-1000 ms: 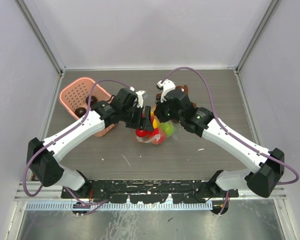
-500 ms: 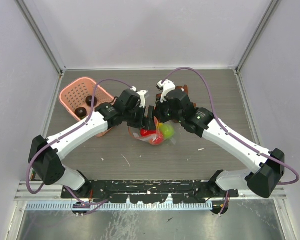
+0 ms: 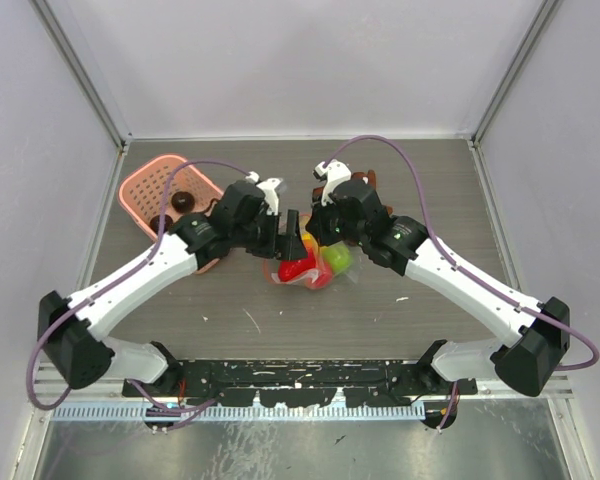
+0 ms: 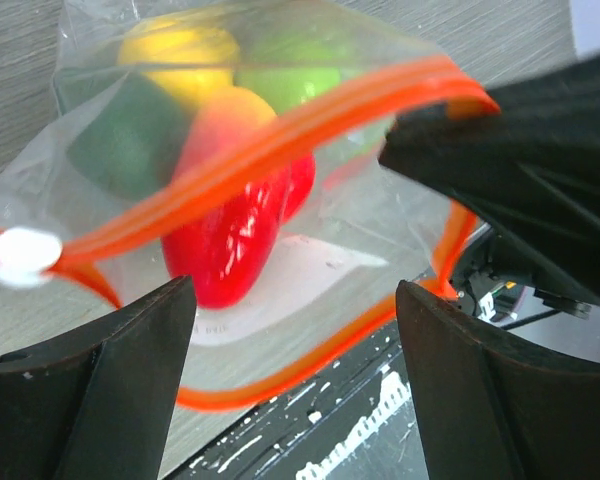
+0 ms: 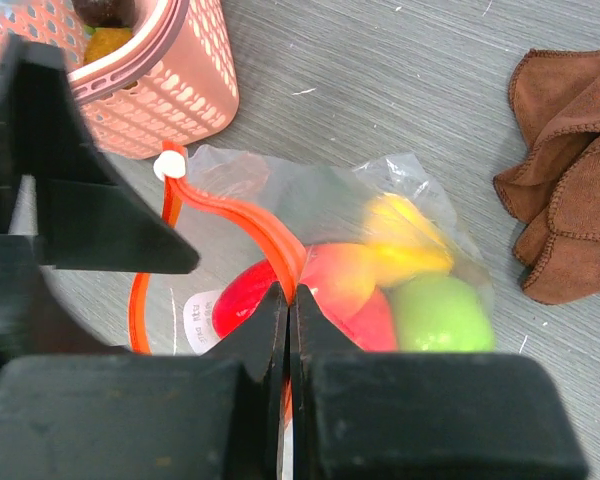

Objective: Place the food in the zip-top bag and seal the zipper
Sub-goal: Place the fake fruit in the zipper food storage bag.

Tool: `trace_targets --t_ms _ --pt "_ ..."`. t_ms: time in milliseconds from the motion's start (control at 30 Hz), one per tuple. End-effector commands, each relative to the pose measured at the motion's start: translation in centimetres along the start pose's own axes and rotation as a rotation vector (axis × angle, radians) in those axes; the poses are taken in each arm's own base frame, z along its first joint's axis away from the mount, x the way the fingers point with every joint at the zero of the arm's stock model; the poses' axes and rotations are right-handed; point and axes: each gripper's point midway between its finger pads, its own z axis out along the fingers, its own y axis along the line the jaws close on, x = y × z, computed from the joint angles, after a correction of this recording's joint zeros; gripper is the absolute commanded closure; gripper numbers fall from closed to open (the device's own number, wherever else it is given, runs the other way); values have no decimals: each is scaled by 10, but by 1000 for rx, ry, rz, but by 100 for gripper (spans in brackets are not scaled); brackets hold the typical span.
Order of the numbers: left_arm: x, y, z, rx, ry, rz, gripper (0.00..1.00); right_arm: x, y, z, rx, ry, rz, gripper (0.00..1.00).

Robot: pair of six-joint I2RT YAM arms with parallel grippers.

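The zip-top bag [image 3: 312, 268] lies mid-table, clear, with red, yellow and green food [image 5: 380, 290] inside. Its zipper [image 4: 280, 140] is an orange-red strip arching across the gaping mouth, with a white tab [image 4: 20, 255] at one end. My right gripper [image 5: 290, 295] is shut on the zipper strip at the mouth's upper lip and shows in the left wrist view as a black mass. My left gripper [image 4: 295, 295] stands open just in front of the mouth, fingers [image 4: 100, 390] either side of the lower lip, touching nothing I can see.
A pink perforated basket [image 3: 145, 190] sits at the back left with dark brown items [image 3: 180, 200] in it, close behind the left arm. A brown cloth [image 5: 570, 200] lies behind the bag. The table's near rail [image 3: 300, 380] runs along the front.
My left jaws have spread wider and the left arm has swung outward, uncovering more of the basket. The right gripper keeps its pinch; the bag has barely shifted.
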Motion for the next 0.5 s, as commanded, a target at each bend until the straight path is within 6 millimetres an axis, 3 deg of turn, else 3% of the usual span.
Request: trace_targets --t_ms 0,233,467 --pt "-9 -13 -44 48 -112 -31 19 -32 7 -14 -34 -120 19 100" --pt "14 13 -69 -44 -149 -99 20 -33 9 -13 -39 -124 19 100" --pt "36 37 -49 -113 -134 -189 30 -33 10 -13 -46 -126 23 100"
